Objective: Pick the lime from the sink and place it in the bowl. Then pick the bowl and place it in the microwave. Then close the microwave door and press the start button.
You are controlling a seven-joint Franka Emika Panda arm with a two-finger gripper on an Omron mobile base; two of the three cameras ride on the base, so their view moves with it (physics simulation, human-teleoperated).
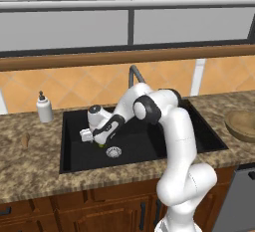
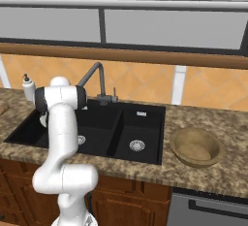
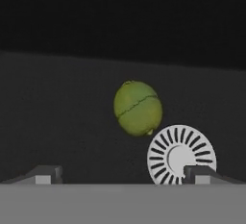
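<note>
The spread fingers (image 3: pixel 47 174) leave open room around the small yellow-green lime (image 3: pixel 137 107) lying ahead between them, beside the silver drain (image 3: pixel 181 154).

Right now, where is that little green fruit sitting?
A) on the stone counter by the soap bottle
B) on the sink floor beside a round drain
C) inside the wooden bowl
B: the lime lies on the black sink floor beside the silver drain.

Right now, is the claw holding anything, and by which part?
Nothing held. The claw is open above the sink floor, and the lime lies free ahead of its fingertips, beside the drain.
</note>
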